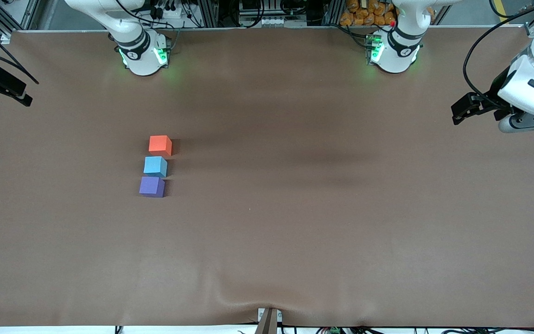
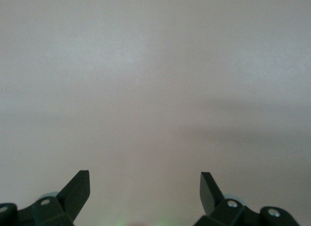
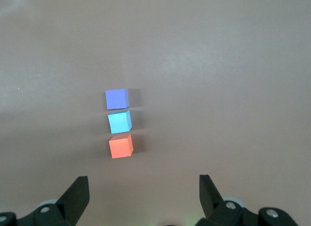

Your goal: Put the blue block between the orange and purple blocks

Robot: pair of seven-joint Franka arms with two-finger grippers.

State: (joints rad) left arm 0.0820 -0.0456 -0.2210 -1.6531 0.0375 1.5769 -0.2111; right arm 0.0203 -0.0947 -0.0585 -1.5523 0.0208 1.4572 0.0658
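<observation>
Front view first: the blue block (image 1: 155,166) sits on the worktop (image 1: 322,218) in a tight column, the orange block (image 1: 160,144) just farther from the camera and the purple block (image 1: 151,186) just nearer, all toward the right arm's end. So blue is already between the two, with slim gaps or light contact on either side; I cannot tell which.

How would blue handle? It looks like a small matte cube, probably light and stiff, with a surface that should not slip. With neighbours on two faces, the free pair of sides, those facing the two ends of the worktop, is where I'd take hold, if any nudge were needed at all.

Now the tools. The left tool (image 1: 468,109) hangs over the worktop's edge at the left arm's end, well apart from the blocks, waiting. The right arm's hand barely shows in this view.

The right wrist view fills that in: the right tool (image 3: 144,187) is spread wide with nothing in it, looking down on all three cubes. The left wrist view shows the left tool wide apart too, empty, over bare worktop, no block in sight.
</observation>
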